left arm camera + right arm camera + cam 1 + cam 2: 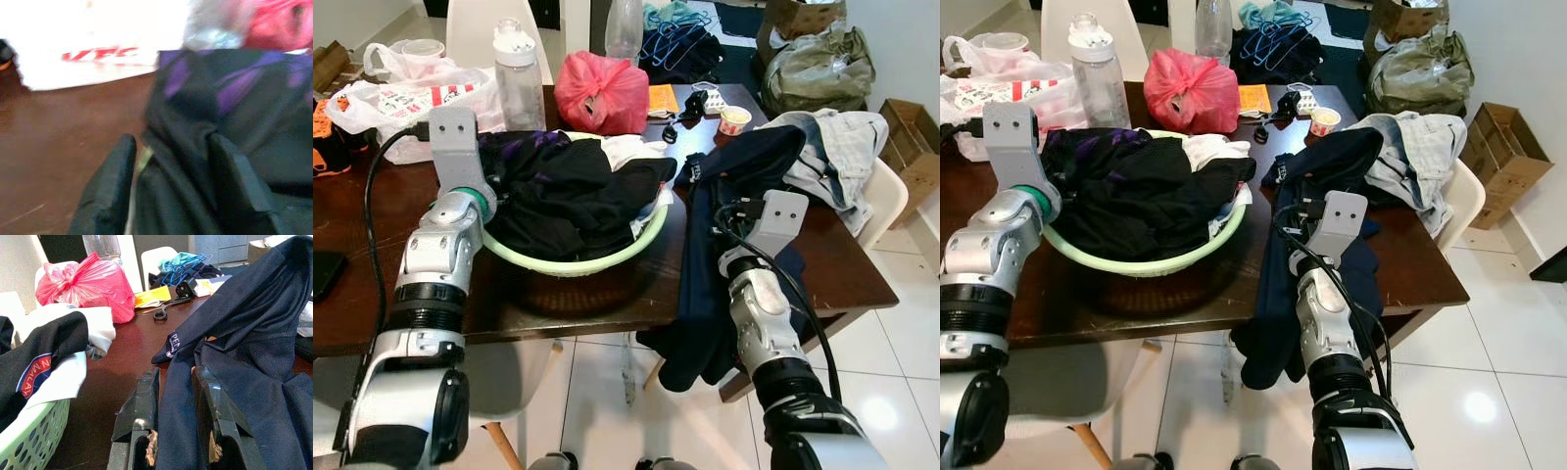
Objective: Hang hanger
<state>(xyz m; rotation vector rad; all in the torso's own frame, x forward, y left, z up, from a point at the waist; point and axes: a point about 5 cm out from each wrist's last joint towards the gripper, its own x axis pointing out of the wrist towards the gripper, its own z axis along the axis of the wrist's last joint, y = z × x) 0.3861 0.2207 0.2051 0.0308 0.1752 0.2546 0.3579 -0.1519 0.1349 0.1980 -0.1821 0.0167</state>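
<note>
Both silver arms are reaching over the brown table (352,323) in your head views. Left gripper (171,191) is sitting at the rim of the green basket (570,262) of dark laundry. Blue hangers (677,39) are lying on a far chair, well apart from both grippers.

Left wrist: fingers are open around a black-and-purple garment (230,103); red letters on the white bag (93,54) are too blurred to read.

Right wrist: right gripper (176,396) is closing on the navy garment (254,352), printed "PE..."; a basket shirt (39,357) is showing "...N MALAY...".
</note>
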